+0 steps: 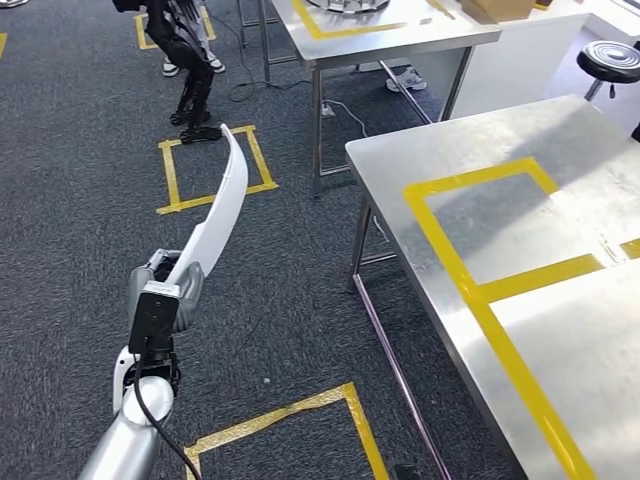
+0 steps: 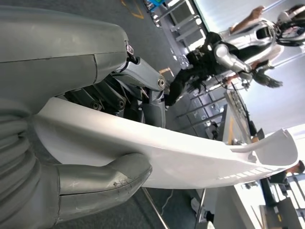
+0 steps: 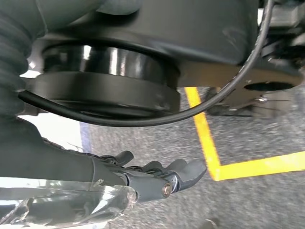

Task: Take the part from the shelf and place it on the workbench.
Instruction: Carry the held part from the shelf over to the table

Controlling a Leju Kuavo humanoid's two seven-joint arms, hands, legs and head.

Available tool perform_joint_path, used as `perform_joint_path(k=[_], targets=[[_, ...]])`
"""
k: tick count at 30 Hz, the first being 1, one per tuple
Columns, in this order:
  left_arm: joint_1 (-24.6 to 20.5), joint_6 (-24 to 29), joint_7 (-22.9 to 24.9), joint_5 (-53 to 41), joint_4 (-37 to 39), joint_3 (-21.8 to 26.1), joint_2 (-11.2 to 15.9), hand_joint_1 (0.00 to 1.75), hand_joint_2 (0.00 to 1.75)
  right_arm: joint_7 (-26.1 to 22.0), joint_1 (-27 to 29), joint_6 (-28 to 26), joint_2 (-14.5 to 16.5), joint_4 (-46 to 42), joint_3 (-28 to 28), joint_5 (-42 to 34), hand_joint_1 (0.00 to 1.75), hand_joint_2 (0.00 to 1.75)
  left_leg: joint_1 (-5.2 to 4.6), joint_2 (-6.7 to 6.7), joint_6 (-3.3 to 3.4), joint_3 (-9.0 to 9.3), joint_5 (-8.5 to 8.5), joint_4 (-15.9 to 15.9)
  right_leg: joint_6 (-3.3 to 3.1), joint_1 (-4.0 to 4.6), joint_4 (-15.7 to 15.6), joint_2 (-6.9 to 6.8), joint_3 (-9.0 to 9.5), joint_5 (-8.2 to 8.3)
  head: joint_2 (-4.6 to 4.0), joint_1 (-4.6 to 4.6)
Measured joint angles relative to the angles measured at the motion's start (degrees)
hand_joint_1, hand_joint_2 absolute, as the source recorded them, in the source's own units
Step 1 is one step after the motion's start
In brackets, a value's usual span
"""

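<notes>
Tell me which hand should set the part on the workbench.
Left, likely. The left hand already grips the white part, thumb and fingers clamped around it in the left wrist view. The workbench lies off to its right. The right hand hangs by the floor, holding nothing.

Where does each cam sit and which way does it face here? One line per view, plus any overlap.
Head view: high on the body, facing forward and down at carpet and the workbench; left arm and left hand show.
Left wrist view: behind the left hand, looking along the white part it holds.
Right wrist view: behind the right hand, facing carpet with yellow tape.
Shared: head and left wrist views both show the part.
</notes>
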Motion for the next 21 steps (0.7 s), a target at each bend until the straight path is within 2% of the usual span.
perform_joint_path(k=[1,2,3,5,6,7,8,9,10,11,12,13,14,15,16,17,18,20,21], targets=[[0.00,0.01,0.00,0.00,0.00,0.01,0.00,1.69,1.75,0.02,0.18,0.00,0.00,0.00,0.01,0.01,0.00,1.75,-0.16,0.39,-0.18,0.10,-0.12,0.05,-0.28,0.24,-3.04,-1.03,1.52,0.94,0.00,-0.01],[0.01,0.01,0.00,0.00,0.00,0.01,0.01,1.69,1.75,0.03,0.31,0.00,0.00,0.00,0.02,0.01,0.00,1.75,-0.30,0.82,-0.39,0.13,-0.18,0.09,-0.53,0.48,-4.74,-1.75,2.27,1.28,0.00,-0.05],[0.03,0.01,0.00,0.00,0.00,0.01,0.02,1.69,1.75,0.03,0.37,0.00,0.00,0.00,0.02,0.01,0.00,1.75,-0.40,1.32,-0.60,0.11,-0.19,0.08,-0.77,0.71,-5.06,-1.75,2.27,1.14,0.00,-0.10],[-0.04,0.01,0.00,0.00,0.00,0.00,-0.07,1.69,1.75,0.03,0.44,0.00,0.02,0.00,0.02,0.01,0.00,1.75,-0.33,2.05,-1.17,0.23,-0.37,0.02,-1.39,0.62,-5.39,-0.39,2.17,1.50,0.00,-0.16],[-0.10,0.01,-0.01,-0.01,-0.01,-0.01,-0.12,1.69,1.75,0.02,0.41,0.00,0.03,0.00,0.02,0.01,0.00,1.75,-0.26,1.44,-1.47,0.09,-0.86,0.51,-1.72,0.47,-5.61,0.25,2.24,1.69,0.00,-0.21],[-0.16,0.02,-0.01,-0.02,-0.01,-0.02,-0.16,1.69,1.75,0.02,0.36,0.00,0.05,0.00,0.02,0.01,0.00,1.75,-0.21,0.38,-1.74,-0.58,-1.91,2.08,-2.01,0.25,-5.83,0.86,2.35,1.87,0.00,-0.31],[-0.14,0.02,-0.01,-0.03,-0.01,-0.02,-0.16,1.69,1.75,0.02,0.32,0.00,0.07,0.00,0.02,0.01,0.00,1.75,-0.15,-0.93,-1.95,-1.94,-3.50,4.96,-2.24,0.04,-5.96,1.44,2.45,1.99,0.00,-0.44],[-0.09,0.02,-0.01,-0.04,-0.01,-0.02,-0.10,1.69,1.75,0.02,0.29,0.00,0.07,0.00,0.02,0.01,0.00,1.75,-0.14,-1.95,-2.06,-3.89,-5.31,8.86,-2.38,-0.04,-5.99,2.04,2.43,2.02,0.00,-0.57],[-0.01,0.02,-0.01,-0.04,-0.01,-0.02,-0.02,1.69,1.75,0.03,0.30,0.01,0.07,0.00,0.02,0.01,0.00,1.75,-0.13,-2.35,-2.15,-5.97,-6.82,12.84,-2.45,-0.09,-5.99,2.69,2.41,2.02,0.00,-0.63],[0.07,0.02,0.00,-0.03,0.00,-0.01,0.07,1.69,1.75,0.03,0.33,0.03,0.08,0.00,0.02,0.01,0.00,1.75,-0.11,-2.47,-2.21,-7.57,-7.40,15.62,-2.49,-0.13,-5.98,3.38,2.42,2.01,0.00,-0.66],[0.12,0.02,0.00,-0.03,0.00,-0.01,0.15,1.69,1.75,0.03,0.34,0.05,0.08,0.00,0.02,0.01,0.00,1.75,-0.07,-2.52,-2.25,-8.25,-6.81,16.40,-2.46,-0.18,-5.98,4.11,2.46,2.02,-0.01,-0.64],[0.14,0.02,0.00,-0.03,0.00,0.00,0.18,1.69,1.75,0.03,0.33,0.07,0.09,0.00,0.02,0.01,0.00,1.75,0.03,-2.62,-2.32,-7.78,-5.12,14.88,-2.37,-0.29,-5.96,4.88,2.52,2.02,-0.01,-0.63],[0.13,0.02,0.00,-0.03,0.00,0.00,0.20,1.69,1.75,0.03,0.32,0.08,0.11,0.00,0.02,0.01,0.00,1.75,0.23,-3.07,-2.48,-6.34,-2.77,11.50,-2.19,-0.45,-5.92,5.64,2.61,2.00,0.00,-0.63],[0.12,0.02,0.00,-0.04,0.01,0.00,0.21,1.69,1.75,0.03,0.30,0.09,0.12,0.00,0.02,0.01,0.00,1.75,0.62,-4.28,-2.77,-4.57,-0.72,7.58,-1.89,-0.54,-5.80,6.34,2.55,1.94,0.00,-0.67],[0.09,0.02,0.00,-0.04,0.01,-0.01,0.21,1.69,1.75,0.04,0.26,0.08,0.12,0.00,0.02,0.01,0.00,1.75,1.00,-5.67,-2.90,-2.95,0.51,3.95,-1.54,-0.60,-5.51,7.02,2.32,1.84,0.00,-0.76],[0.10,0.01,0.01,-0.03,0.02,-0.01,0.22,1.69,1.75,0.04,0.23,0.08,0.10,0.00,0.02,0.00,0.00,1.75,1.28,-6.86,-2.87,-1.96,0.99,1.65,-1.14,-0.62,-5.32,7.62,1.99,1.81,0.00,-0.82],[0.11,-0.01,0.01,-0.03,0.03,0.00,0.21,1.69,1.75,0.04,0.23,0.07,0.08,0.00,0.02,-0.01,0.00,1.75,1.39,-7.58,-2.63,-1.59,0.84,0.66,-0.75,-0.65,-5.26,8.18,1.62,1.86,0.00,-0.92],[0.08,-0.02,0.02,-0.02,0.04,0.01,0.13,1.69,1.75,0.04,0.27,0.07,0.07,0.00,0.02,-0.02,0.00,1.75,1.28,-6.79,-1.70,-1.53,0.68,0.40,-0.05,-0.81,-5.51,8.93,1.13,2.09,0.00,-0.93],[0.01,-0.01,0.02,-0.02,0.04,0.00,0.05,1.69,1.75,0.04,0.27,0.05,0.07,0.00,0.02,-0.02,0.00,1.75,1.28,-6.21,-1.28,-1.43,0.70,0.33,0.23,-0.76,-5.22,8.17,0.91,1.86,0.00,-0.82]])
